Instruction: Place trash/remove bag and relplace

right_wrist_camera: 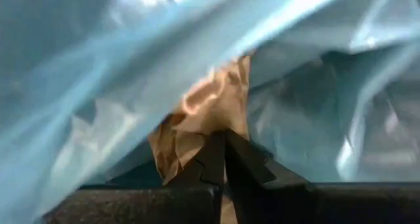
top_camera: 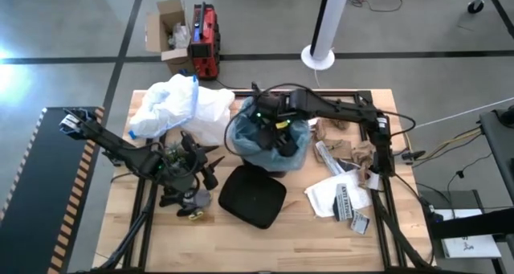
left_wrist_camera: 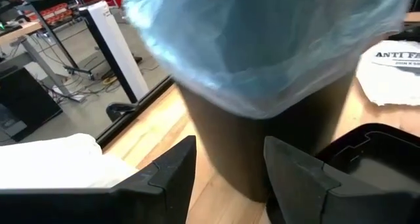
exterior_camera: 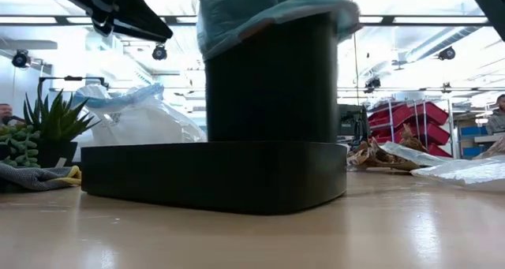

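The right gripper [right_wrist_camera: 223, 159] reaches down inside the bin [top_camera: 269, 141], which stands mid-table lined with the blue bag [left_wrist_camera: 275, 46] — its fingers are pressed together, with crumpled brown paper [right_wrist_camera: 207, 112] just ahead of the tips. The left gripper [left_wrist_camera: 226, 168] waits beside the bin, jaws parted and empty. More trash [top_camera: 345, 157] lies on the table to the bin's right — the black lid [top_camera: 252, 195] lies in front.

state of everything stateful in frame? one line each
bin: upright, lined
blue bag: in bin, folded over rim
bin lid: off, flat on table
right gripper: inside the bag, jaws shut beside brown paper
left gripper: jaws open, empty, facing bin
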